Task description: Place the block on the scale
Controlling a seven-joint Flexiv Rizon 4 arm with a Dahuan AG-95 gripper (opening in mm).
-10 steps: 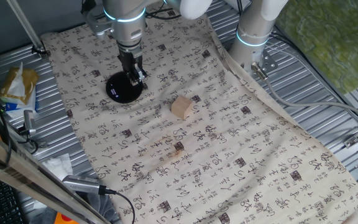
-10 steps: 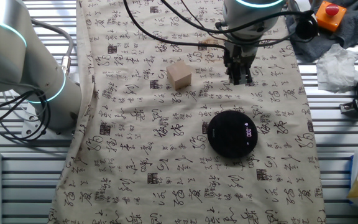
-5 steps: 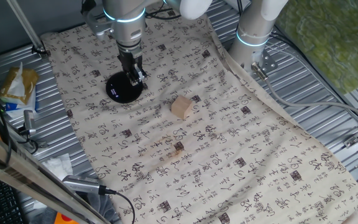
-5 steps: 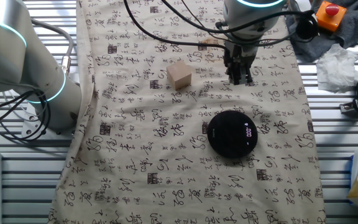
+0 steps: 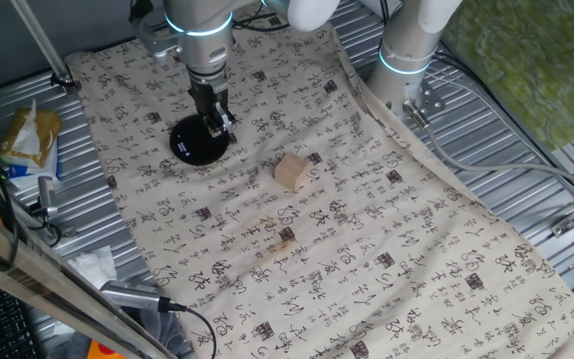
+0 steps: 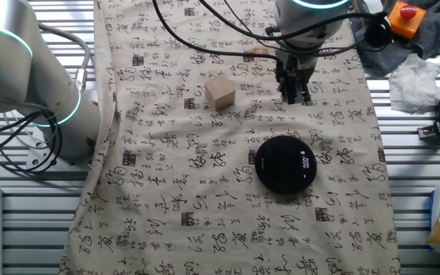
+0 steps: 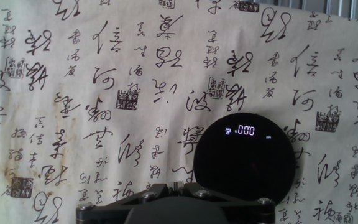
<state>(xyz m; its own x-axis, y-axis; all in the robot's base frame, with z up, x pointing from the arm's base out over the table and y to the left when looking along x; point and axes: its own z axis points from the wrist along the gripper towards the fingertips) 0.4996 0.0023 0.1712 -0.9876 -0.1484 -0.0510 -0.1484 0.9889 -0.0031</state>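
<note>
The gripper [image 6: 293,95] hangs above the cloth [image 6: 205,191] between block [image 6: 221,93] and scale [image 6: 286,163], fingers pointing straight down and holding nothing. From the fixed views the fingers look close together, though how wide the gap is I cannot tell; the hand view shows only the dark base of the jaws at the bottom edge. The block [image 5: 290,172] sits alone on the cloth, well apart from the scale [image 5: 199,141], not yet touched. The scale [image 7: 244,158] is bare and its display reads zero.

So the pick is all to come, and here's where it could slip. If the fingers are as narrow as they look, coming down on the block without spreading first would knock it or push it across the cloth. The block looks turned at an angle, so jaws not lined up with its faces could pinch corners and twist it out. The cloth has folds and ripples, and a low approach could drag fabric and shift the block or the scale. And the glossy disc is small: an off-centre release could leave the block hanging over the rim or sliding off
</note>
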